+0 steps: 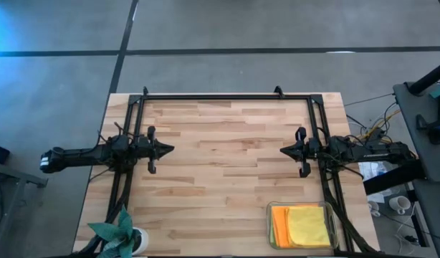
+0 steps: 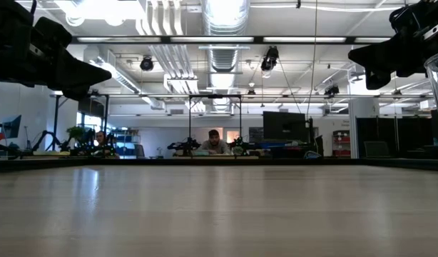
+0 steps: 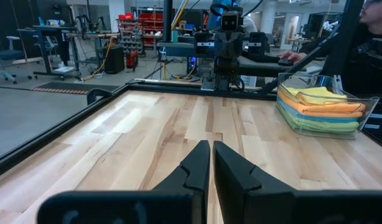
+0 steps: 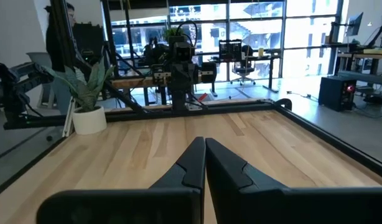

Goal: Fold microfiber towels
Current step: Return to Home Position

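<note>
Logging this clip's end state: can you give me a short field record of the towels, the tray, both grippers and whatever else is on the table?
towels: folded and stacked in the tray, yellow on top, with orange, light blue and green below
tray: clear, at the table's right corner by the high view's bottom edge
left gripper: shut, empty, over the table's left side
right gripper: shut, empty, over the right side, pointing at the left one
plant: opposite corner, same edge
towels outside tray: none seen

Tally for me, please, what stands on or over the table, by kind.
Grippers: 2, left gripper and right gripper, both shut
Clear tray: 1
Towel stack in it: 1
Potted plant: 1
Total: 5
</note>
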Tool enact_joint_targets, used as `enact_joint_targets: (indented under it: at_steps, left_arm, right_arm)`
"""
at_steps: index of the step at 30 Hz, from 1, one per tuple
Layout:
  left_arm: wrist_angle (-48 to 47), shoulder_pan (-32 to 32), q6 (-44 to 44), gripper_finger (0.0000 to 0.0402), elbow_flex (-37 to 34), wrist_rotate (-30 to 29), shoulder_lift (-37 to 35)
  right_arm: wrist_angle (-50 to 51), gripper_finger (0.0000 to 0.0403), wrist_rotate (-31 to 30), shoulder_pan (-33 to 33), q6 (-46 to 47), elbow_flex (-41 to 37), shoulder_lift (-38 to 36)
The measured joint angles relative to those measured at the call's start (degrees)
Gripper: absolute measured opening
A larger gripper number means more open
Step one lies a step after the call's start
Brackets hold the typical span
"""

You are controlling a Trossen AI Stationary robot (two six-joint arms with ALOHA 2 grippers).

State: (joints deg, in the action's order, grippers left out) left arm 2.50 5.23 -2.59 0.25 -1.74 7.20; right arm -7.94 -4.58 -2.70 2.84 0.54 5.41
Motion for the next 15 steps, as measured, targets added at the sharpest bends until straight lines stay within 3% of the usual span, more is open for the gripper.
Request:
enact_joint_targets:
  at_steps: [15]
  left_arm:
    - [0.0, 0.0, 0.0, 0.0007, 0.0, 0.0, 0.0]
  right_arm:
    - [0.0, 0.0009, 0.0, 0.0, 0.4, 0.0, 0.0]
